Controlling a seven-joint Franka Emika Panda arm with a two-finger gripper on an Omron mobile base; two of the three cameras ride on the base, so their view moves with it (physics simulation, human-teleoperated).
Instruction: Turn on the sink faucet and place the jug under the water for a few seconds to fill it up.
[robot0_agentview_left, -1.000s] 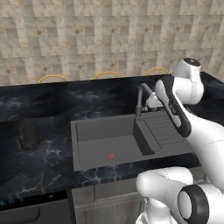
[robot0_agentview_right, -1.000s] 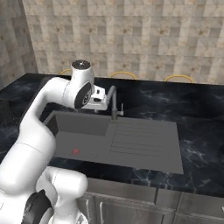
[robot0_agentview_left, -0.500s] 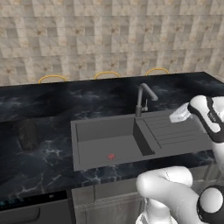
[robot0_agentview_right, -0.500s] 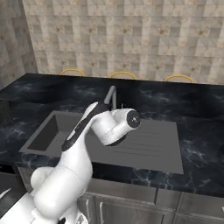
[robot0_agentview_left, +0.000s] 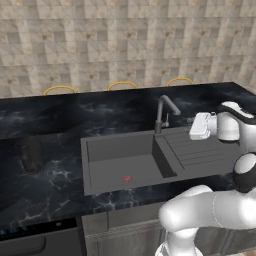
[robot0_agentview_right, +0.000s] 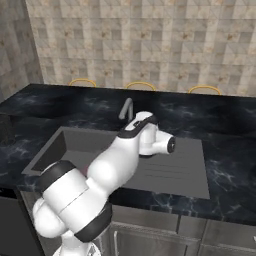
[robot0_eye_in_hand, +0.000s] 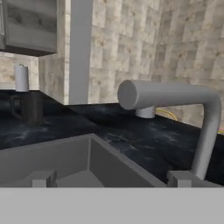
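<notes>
So the claw (robot0_agentview_left: 194, 126) sits out over the ribbed drainboard, to the right of the sink faucet (robot0_agentview_left: 165, 112) and about level with its spout. My guess is it's lined up sideways like that so it can get at the faucet from the drainboard side. In the hand view the spout (robot0_eye_in_hand: 175, 97) runs straight across in front of the camera, with the two grey fingertips (robot0_eye_in_hand: 41, 178) poking up far apart at the bottom, so the claw is spread wide and pinching nothing.

No water anywhere, so I'd say the tap is still off and that step comes first. The sink (robot0_agentview_left: 122, 172) is dry, just the little red mark at the drain.

The jug (robot0_agentview_left: 31, 154) is way off on the left side of the dark marble table (robot0_agentview_left: 60, 122), well apart from the sink, standing upright. Makes sense to leave it parked there until the water runs. In the hand view it's a dark lump (robot0_eye_in_hand: 27, 107) far back; I think there's a handle on it but it's too murky to be sure.
</notes>
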